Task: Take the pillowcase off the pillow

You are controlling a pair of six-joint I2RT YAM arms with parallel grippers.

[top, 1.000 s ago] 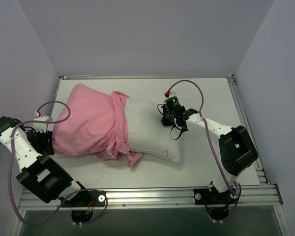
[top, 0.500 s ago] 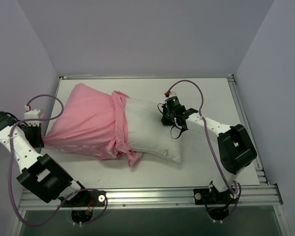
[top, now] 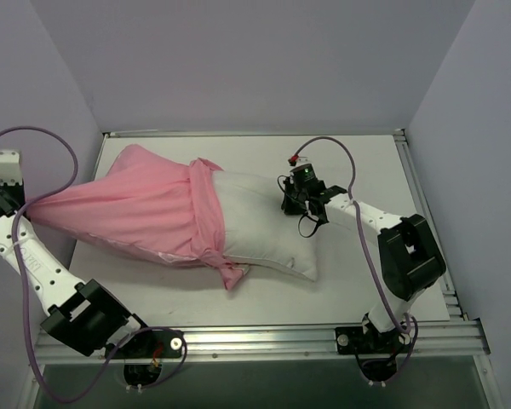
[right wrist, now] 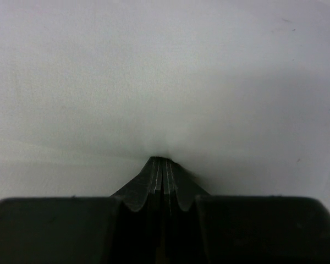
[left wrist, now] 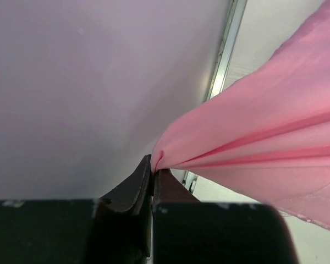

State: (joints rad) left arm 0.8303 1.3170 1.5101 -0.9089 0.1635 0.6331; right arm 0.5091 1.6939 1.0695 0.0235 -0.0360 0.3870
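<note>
The pink pillowcase covers the left half of the white pillow, bunched in a fold at its middle. Its left end is stretched into a taut point out past the table's left edge. My left gripper is shut on that point, close to the left wall. The left wrist view shows the pinched fabric fanning out from the left gripper. My right gripper is shut at the pillow's far right corner. In the right wrist view its tips sink into the pillow; no fabric shows between them.
The left wall stands right beside the left gripper. A metal rail borders the white table. The right arm's purple cable loops above the pillow. The front rail runs along the arm bases.
My left gripper closed on the pillowcase's left end and pulled it up and left toward the wall, stretching the fabric taut. The right gripper and the pillow stayed in place.
</note>
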